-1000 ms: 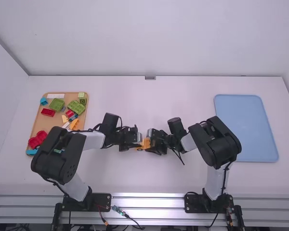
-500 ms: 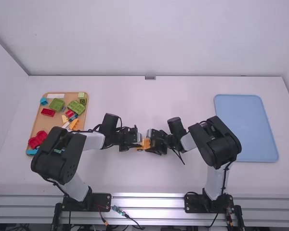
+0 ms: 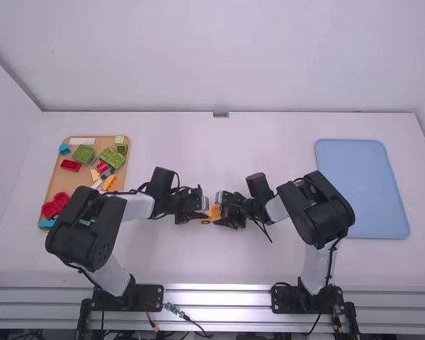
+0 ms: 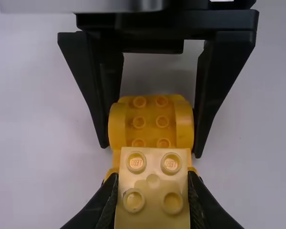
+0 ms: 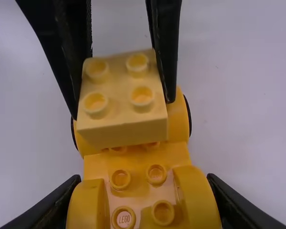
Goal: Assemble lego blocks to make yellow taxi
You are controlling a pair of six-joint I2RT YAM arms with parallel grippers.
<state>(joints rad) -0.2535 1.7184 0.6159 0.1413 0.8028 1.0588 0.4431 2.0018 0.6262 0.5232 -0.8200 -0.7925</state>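
Nearest you: metal rail (image 3: 216,296), both arm bases on it. Past that, your grippers face each other mid-table. Right gripper (image 3: 222,207) is closed on the yellow car base (image 5: 145,167), one finger per side at the rounded fenders (image 5: 198,198). Left gripper (image 3: 202,206) is pinching the pale yellow 2x2 block (image 4: 153,180) by its sides. Block sits over the other end of the base, where you've got black wheels (image 5: 188,114) on both sides. Can't tell if it's seated. To your left, tan tray (image 3: 66,184): red curved pieces (image 3: 54,206) toward the near end, a red block (image 3: 71,166) and green blocks (image 3: 112,157) farther up, white strip (image 3: 82,141) by the far edge. Right side, blue tray (image 3: 363,191) beyond your right arm. Back wall (image 3: 219,57) behind the table.
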